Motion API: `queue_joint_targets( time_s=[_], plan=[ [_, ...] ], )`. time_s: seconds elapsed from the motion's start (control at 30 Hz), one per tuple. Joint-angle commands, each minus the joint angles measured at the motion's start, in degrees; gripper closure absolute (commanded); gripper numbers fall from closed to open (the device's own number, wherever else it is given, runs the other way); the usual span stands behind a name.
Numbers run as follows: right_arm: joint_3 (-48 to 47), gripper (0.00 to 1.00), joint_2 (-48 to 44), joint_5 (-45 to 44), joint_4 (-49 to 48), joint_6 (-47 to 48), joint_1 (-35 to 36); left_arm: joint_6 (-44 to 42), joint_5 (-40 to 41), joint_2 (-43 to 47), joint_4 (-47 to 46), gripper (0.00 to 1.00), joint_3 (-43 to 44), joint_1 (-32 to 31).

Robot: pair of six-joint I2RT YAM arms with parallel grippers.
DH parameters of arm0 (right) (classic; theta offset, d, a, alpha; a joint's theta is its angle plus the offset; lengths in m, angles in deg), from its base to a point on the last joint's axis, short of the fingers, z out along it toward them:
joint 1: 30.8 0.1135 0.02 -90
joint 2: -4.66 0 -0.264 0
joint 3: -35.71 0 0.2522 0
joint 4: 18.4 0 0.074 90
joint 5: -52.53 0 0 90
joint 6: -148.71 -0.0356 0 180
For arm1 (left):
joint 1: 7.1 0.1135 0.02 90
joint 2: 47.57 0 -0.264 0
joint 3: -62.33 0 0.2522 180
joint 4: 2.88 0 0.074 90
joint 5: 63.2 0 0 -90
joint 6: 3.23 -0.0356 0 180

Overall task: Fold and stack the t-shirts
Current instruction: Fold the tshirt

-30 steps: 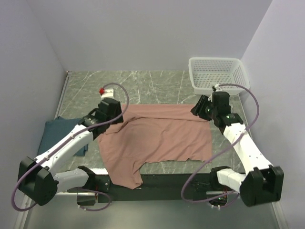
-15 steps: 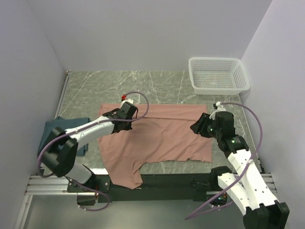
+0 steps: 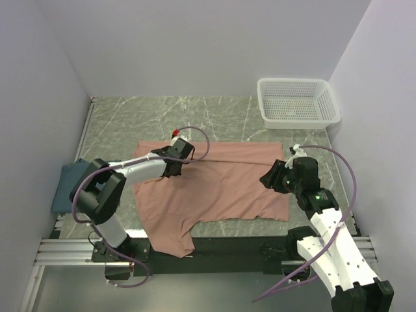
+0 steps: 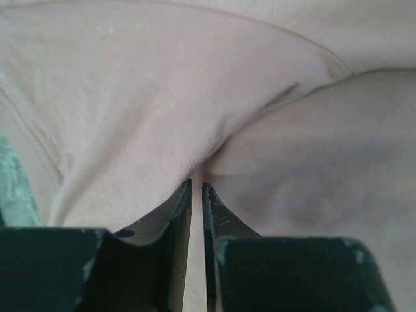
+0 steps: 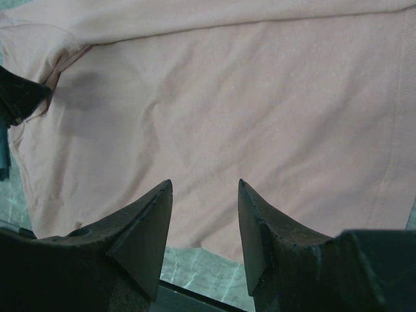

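The salmon-pink t-shirt (image 3: 221,188) lies spread across the middle of the marble table, its lower left part hanging over the near edge. My left gripper (image 3: 184,155) rests low on the shirt's upper left area, shut on a pinch of the pink cloth (image 4: 130,97), with creases running into the gripper's (image 4: 197,185) tips. My right gripper (image 3: 265,177) hovers over the shirt's right side. In the right wrist view it (image 5: 205,185) stands open with nothing between its fingers, the pink cloth (image 5: 260,97) below. The dark teal t-shirt (image 3: 66,185) lies at the table's left edge.
A white mesh basket (image 3: 298,101) stands at the back right corner. Walls close in the table on the left, back and right. Bare marble (image 3: 195,114) shows behind the pink shirt, and a black rail (image 3: 227,247) runs along the near edge.
My left gripper has travelled right from the shirt's left edge onto the cloth and shut on it. My right gripper has drawn back toward the near side, still open.
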Motion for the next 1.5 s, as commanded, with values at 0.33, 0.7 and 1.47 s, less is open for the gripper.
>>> queue_joint_targets(
  time_s=[0.33, 0.7, 1.47],
  plan=[
    [0.57, 0.48, 0.55, 0.04, -0.84, 1.26, 0.31, -6.06, 3.25, -2.27, -2.22, 0.78, 4.72, 3.88],
    [0.92, 0.49, 1.60, 0.31, -1.19, 1.26, 0.31, -6.77, -1.31, -1.93, -2.58, 0.65, 3.23, 3.97],
    [2.06, 0.49, 2.22, 1.36, -2.42, 0.99, 0.31, -8.96, -7.38, 0.98, -2.05, 0.67, 0.94, 3.97]
  ],
)
